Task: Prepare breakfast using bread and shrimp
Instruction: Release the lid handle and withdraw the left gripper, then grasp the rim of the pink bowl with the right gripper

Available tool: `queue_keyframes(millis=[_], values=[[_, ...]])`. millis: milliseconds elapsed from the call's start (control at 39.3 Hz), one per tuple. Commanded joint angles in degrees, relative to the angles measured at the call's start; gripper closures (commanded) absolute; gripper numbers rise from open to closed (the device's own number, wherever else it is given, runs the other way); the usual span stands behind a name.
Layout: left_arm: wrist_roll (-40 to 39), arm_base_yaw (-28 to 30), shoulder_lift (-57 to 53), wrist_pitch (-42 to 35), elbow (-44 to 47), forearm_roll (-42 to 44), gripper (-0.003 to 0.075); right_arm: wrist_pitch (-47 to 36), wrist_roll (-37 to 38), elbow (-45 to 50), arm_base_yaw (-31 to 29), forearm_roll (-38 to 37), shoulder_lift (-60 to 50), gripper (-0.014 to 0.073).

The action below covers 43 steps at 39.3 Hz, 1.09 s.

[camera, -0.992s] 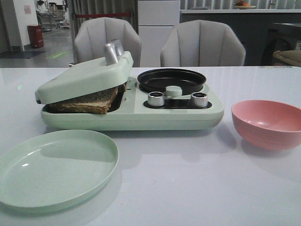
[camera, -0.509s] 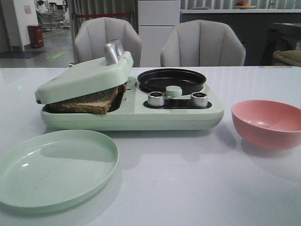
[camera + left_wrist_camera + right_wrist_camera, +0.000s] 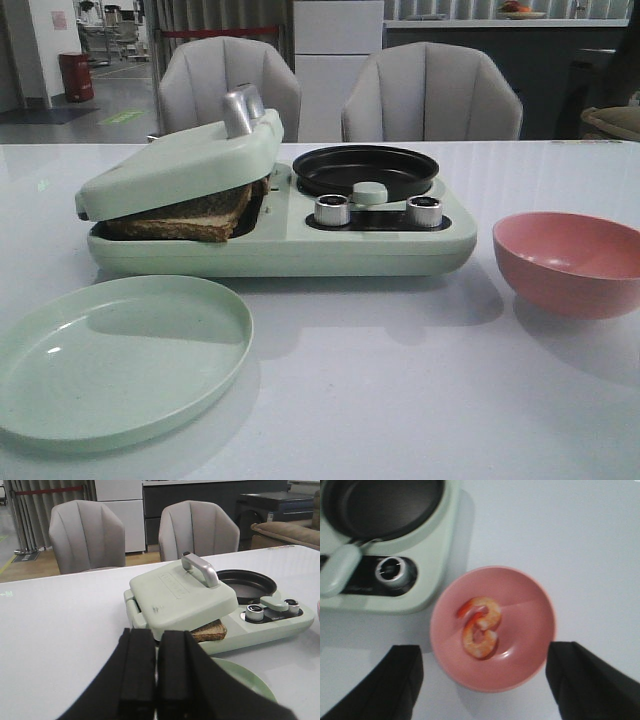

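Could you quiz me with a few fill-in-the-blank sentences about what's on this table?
1. The shrimp lie inside the ____ bowl.
2. The bread sits under the tilted lid of the pale ____ breakfast maker.
3. The round plate in front holds ____.
4. The left gripper has its fingers pressed ____.

Missing words: pink; green; nothing; together

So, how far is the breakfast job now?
Done: the speckled brown bread sits under the pale green press lid. In hand: the open right gripper is above the pink bowl holding curled orange shrimp. Left: moving shrimp; the black round pan and green plate are empty.
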Motion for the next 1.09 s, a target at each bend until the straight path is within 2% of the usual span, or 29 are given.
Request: queue_keyframes(millis=[0,127,687,763,941,1069], values=[[-0.6,-0.5,0.7,-4.4,-1.5,-0.8,0.0606,-2.3,-0.4,-4.4,-3.9,0.0,4.1,-0.0009],[-0.6,-0.5,0.7,-4.4,-1.5,-0.8,0.0606,-1.6,-2.3,-6.7,-5.9,0.0,10.1,-0.0009],[-0.6,-0.5,0.7,-4.4,-1.5,-0.8,0.0606,-1.3,-3.2,-15.2,-6.0,0.0,30.0,0.0004],[-0.6,-0.5,0.7,-4.4,-1.5,-0.8,0.0606,-1.0,-3.2,-15.4,-6.0,0.0,31.4,0.0081],[-0.6,-0.5,0.7,-4.4,-1.5,-0.8,0.0606,0.2,-3.2,-15.4,-6.0,0.3,32.5,0.0465],[-0.6,-0.5,0.7,-4.4,-1.5,-0.8,0.0606,3.0,-3.2,-17.7,-6.0,-0.3,32.1,0.0442]])
